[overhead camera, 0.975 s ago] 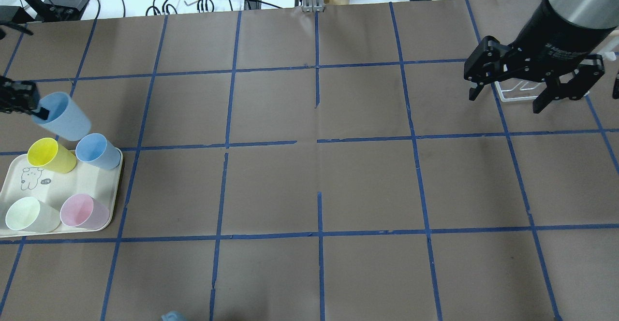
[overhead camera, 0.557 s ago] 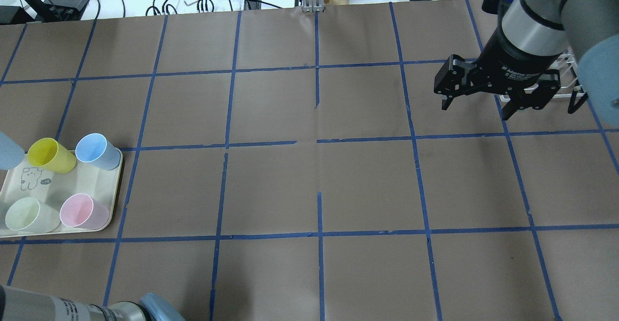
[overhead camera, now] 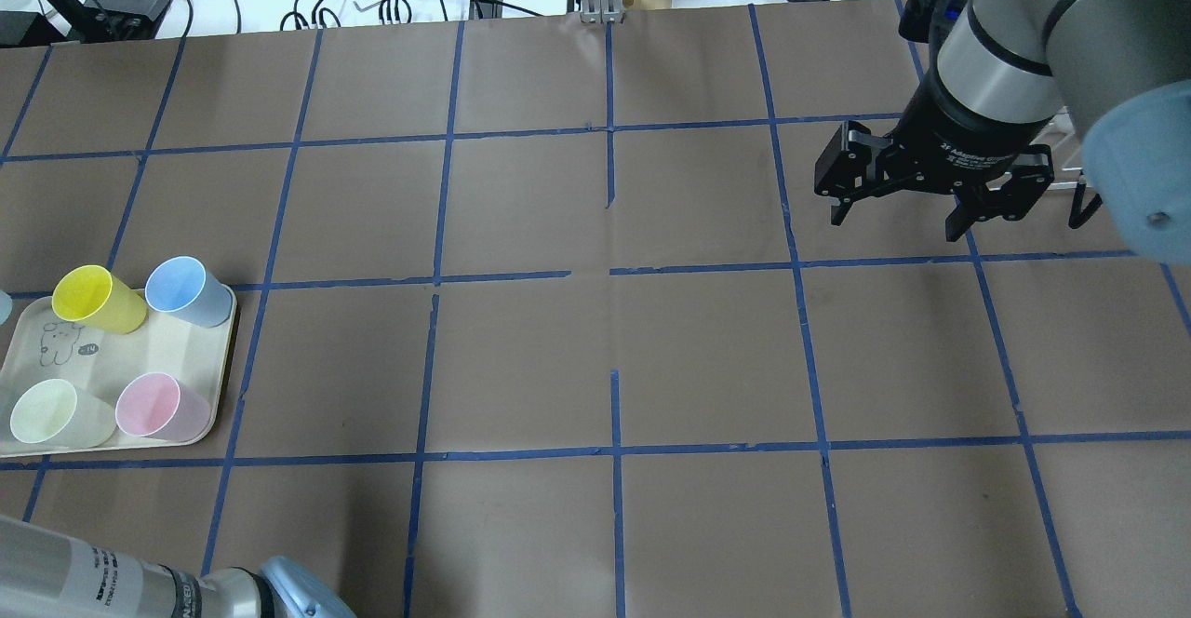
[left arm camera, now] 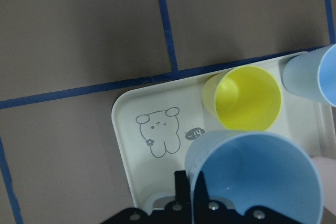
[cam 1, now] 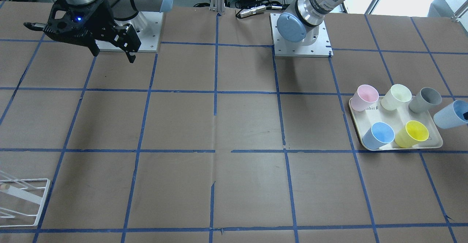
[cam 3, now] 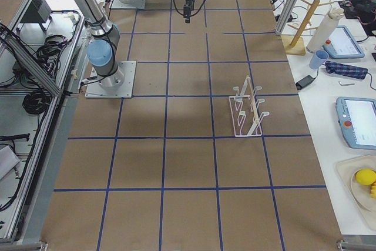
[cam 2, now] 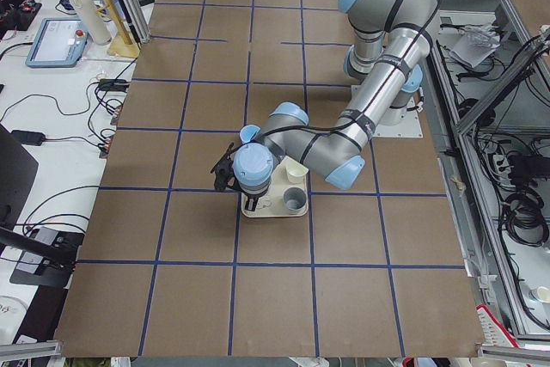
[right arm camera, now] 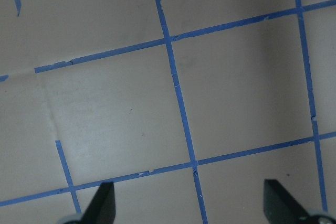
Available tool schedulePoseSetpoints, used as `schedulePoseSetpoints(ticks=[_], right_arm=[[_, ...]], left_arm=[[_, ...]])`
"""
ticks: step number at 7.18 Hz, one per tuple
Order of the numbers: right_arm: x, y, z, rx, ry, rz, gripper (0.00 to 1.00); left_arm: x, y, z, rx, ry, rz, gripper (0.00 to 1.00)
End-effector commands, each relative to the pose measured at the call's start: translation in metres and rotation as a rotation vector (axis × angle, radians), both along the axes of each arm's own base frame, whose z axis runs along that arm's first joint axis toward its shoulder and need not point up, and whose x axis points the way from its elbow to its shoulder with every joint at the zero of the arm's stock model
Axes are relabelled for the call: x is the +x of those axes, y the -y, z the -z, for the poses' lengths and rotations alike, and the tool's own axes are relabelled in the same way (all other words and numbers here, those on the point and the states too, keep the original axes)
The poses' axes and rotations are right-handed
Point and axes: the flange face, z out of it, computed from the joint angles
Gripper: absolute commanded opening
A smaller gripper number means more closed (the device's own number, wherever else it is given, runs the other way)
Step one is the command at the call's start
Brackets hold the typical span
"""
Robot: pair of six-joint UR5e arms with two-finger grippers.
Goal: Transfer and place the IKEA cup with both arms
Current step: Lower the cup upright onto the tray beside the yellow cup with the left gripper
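We see the left gripper (left arm camera: pixel 188 190) clamped on the rim of the pale blue cup (left arm camera: pixel 254 179), held tilted over the tray (left arm camera: pixel 126 129) edge, near the yellow cup (left arm camera: pixel 247 98). Right gripper (overhead camera: pixel 893 225) hangs above the table (overhead camera: pixel 521 357), jaws spread wide.

IKEA cup (cam 1: pixel 451 115) beside tray (cam 1: pixel 398 115) of five cups (cam 1: pixel 382 133)
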Motion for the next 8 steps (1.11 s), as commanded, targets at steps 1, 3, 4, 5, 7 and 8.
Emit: schedulePoseSetpoints(ticks=[1, 3, 4, 5, 7, 8], right_arm=[[-0.001, -0.005, -0.007, -0.013, -0.005, 0.003, 1.00], [0.000, -0.004, -0.009, -0.024, 0.002, 0.009, 1.00], [-0.006, -0.002, -0.005, -0.012, -0.006, 0.008, 1.00], [-0.007, -0.002, -0.007, -0.015, 0.005, 0.012, 1.00], [-0.009, 0.000, -0.005, -0.010, 0.006, 0.012, 1.00], [-0.010, 0.000, -0.003, -0.008, 0.008, -0.006, 1.00]], left_arm=[[0.015, 0.012, 0.039, 0.000, -0.036, 0.001, 0.00], [0.019, 0.015, 0.052, 0.002, -0.033, 0.000, 0.00], [0.018, 0.017, 0.053, -0.001, -0.036, -0.001, 0.00], [0.019, 0.017, 0.056, 0.000, -0.037, -0.001, 0.00], [0.023, 0.022, 0.067, -0.013, -0.022, -0.001, 0.00], [0.021, 0.020, 0.069, -0.010, -0.027, -0.001, 0.00]])
